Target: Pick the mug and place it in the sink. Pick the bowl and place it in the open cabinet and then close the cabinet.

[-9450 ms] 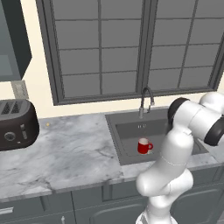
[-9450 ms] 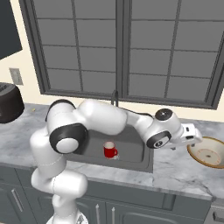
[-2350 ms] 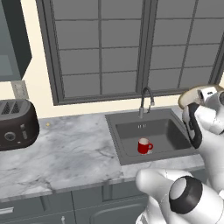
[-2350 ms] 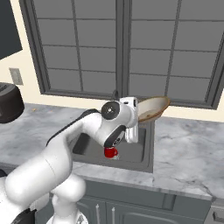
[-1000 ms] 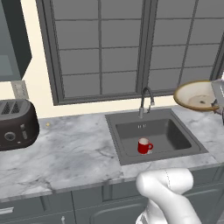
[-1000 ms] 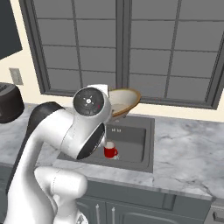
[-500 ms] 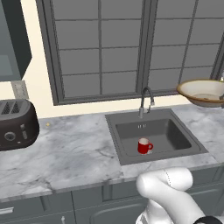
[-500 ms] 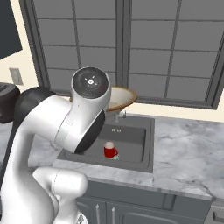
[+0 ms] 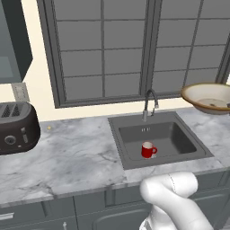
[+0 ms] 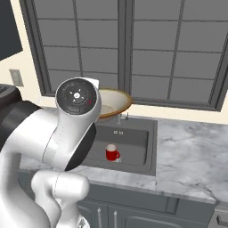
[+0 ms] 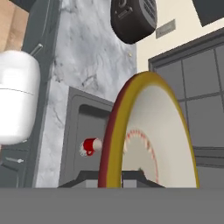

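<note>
Carrying the bowl (image 9: 209,97) aloft over the sink area | mug (image 9: 147,150) sits in sink (image 9: 191,144) | fingers grasping bowl's rim | cabinet (image 9: 13,42) placement and closing remain

Mug (image 9: 147,150) bright red, white inside. Bowl (image 9: 210,97) tan w/ cream inside. Sink (image 9: 179,139) dk grey. Bench (image 9: 67,155) grey-white marble. Toaster (image 9: 17,127) black.

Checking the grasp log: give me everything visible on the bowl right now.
The bowl is shallow and wide, tan outside with a yellowish rim and a cream inside bearing a faint reddish ring. It is off the counter, held in the air near the window, roughly level in the left base view. In the hand view its rim runs edge-on from the gripper; the fingertips show on either side of it.
</note>
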